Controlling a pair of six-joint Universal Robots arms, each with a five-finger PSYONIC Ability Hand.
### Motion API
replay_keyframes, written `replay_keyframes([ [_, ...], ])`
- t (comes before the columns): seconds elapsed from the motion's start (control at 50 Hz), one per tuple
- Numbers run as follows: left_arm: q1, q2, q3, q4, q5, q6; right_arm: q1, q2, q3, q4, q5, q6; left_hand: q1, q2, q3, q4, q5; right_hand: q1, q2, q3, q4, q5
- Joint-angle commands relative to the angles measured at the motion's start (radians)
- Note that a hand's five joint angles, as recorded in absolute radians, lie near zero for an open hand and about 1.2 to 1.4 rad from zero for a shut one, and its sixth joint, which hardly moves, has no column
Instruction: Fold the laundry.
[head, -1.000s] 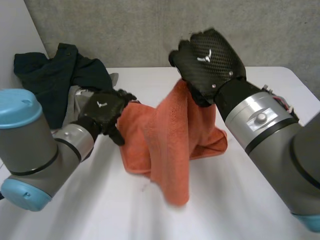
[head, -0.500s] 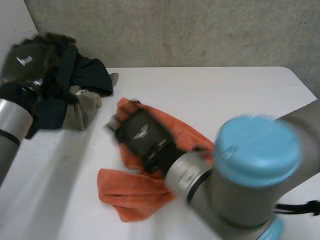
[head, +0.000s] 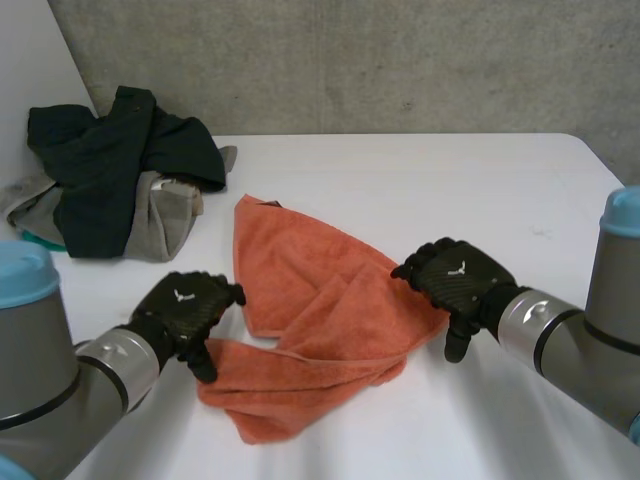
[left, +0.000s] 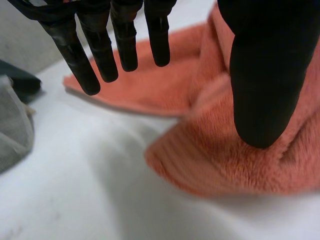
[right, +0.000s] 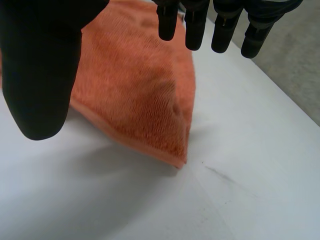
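On the white surface (head: 420, 180), centre: one orange towel (head: 320, 300), terry cloth, thick looped pile, hemmed edges. It lies flat but crooked, a long upper panel running from a far corner towards the right arm, with a second, rumpled layer doubled beneath and bulging out at the near side.

Change noted: a second ago this towel hung draped from the raised right hand, well off the surface. Half a second ago the right arm was sweeping low across it while the left hand was up by the clothes pile. Now the towel is down and released.

Left hand (head: 190, 308): at the towel's near left edge, fingers straight and spread from the thumb. In its wrist view the thumb hangs over the doubled fold and the fingers over the far panel. It holds nothing.

Right hand (head: 455, 280): at the towel's right edge, by a thick folded corner. Fingers are straight and well apart from the thumb, and it grips nothing.

Reading for the task: the towel lies rumpled, not yet folded. Edges are not aligned and the lower layer is bunched, so smoothing or a re-grip probably comes before any fold.

Other stock, far left of the surface, well apart from the towel: a heap of dark garments (head: 110, 160), soft and crumpled, over a grey garment (head: 165, 225), all unfolded.
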Motion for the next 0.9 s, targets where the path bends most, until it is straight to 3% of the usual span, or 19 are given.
replay_keyframes([
  [0.02, 0.012, -0.129, 0.034, 0.005, 0.001, 0.034, -0.024, 0.09, 0.043, -0.141, -0.043, -0.092, 0.165, 0.16, 0.16, 0.158, 0.153, 0.025, 0.038, 0.042, 0.043, 0.031],
  [0.06, 0.012, -0.136, 0.042, 0.005, -0.001, 0.035, -0.024, 0.134, 0.036, -0.176, -0.043, -0.097, 0.3, 0.295, 0.294, 0.293, 0.288, 0.031, 0.043, 0.048, 0.049, 0.037],
  [0.08, 0.012, -0.136, 0.048, 0.01, 0.001, 0.035, -0.024, 0.15, 0.033, -0.19, -0.043, -0.097, 0.513, 0.507, 0.507, 0.506, 0.5, 0.037, 0.049, 0.053, 0.055, 0.043],
  [0.14, 0.012, -0.136, 0.062, 0.016, -0.002, 0.035, -0.021, 0.197, 0.019, -0.266, -0.04, -0.091, 0.805, 0.799, 0.799, 0.797, 0.792, 0.06, 0.073, 0.077, 0.079, 0.066],
  [0.16, 0.01, -0.136, 0.076, 0.016, -0.005, 0.034, -0.019, 0.208, 0.014, -0.291, -0.037, -0.086, 1.009, 1.003, 1.003, 1.001, 0.996, 0.072, 0.084, 0.089, 0.09, 0.078],
  [0.28, -0.002, -0.109, 0.108, 0.016, -0.016, 0.026, -0.013, 0.259, -0.027, -0.418, 0.008, -0.066, 1.011, 1.005, 1.005, 1.003, 0.998, 0.452, 0.465, 0.469, 0.471, 0.459],
  [0.32, -0.005, -0.052, 0.119, 0.014, -0.018, 0.023, -0.012, 0.262, -0.046, -0.438, 0.04, -0.039, 1.011, 1.005, 1.005, 1.003, 0.998, 1.038, 1.051, 1.055, 1.057, 1.044],
  [0.34, -0.007, -0.028, 0.122, 0.016, -0.018, 0.021, -0.013, 0.26, -0.052, -0.441, 0.052, -0.025, 1.011, 1.005, 1.005, 1.003, 0.998, 1.173, 1.186, 1.19, 1.192, 1.179],
  [0.42, -0.007, 0.089, 0.14, 0.016, -0.021, 0.017, -0.019, 0.237, -0.069, -0.441, 0.106, 0.055, 1.011, 1.005, 1.005, 1.003, 0.998, 1.175, 1.187, 1.192, 1.193, 1.181],
  [0.5, -0.005, 0.225, 0.185, 0.016, -0.024, 0.002, -0.03, 0.107, -0.089, -0.412, 0.125, 0.121, 1.011, 1.005, 1.005, 1.003, 0.998, 1.175, 1.187, 1.192, 1.193, 1.181],
  [0.64, 0.015, 0.407, 0.307, 0.017, -0.022, -0.077, -0.104, -0.172, -0.228, -0.166, 0.122, 0.155, 1.011, 1.005, 1.005, 1.003, 0.998, 1.175, 1.187, 1.192, 1.193, 1.181],
  [0.72, 0.049, 0.434, 0.379, 0.014, -0.013, -0.117, -0.128, -0.29, -0.436, 0.078, 0.112, 0.158, 1.011, 1.005, 1.005, 1.003, 0.998, 1.175, 1.187, 1.192, 1.193, 1.181],
  [0.9, 0.056, 0.317, 0.395, 0.017, -0.012, -0.115, -0.137, -0.243, -0.661, 0.318, 0.083, 0.152, 1.011, 1.005, 1.005, 1.003, 0.998, 1.175, 1.187, 1.192, 1.193, 1.181],
])
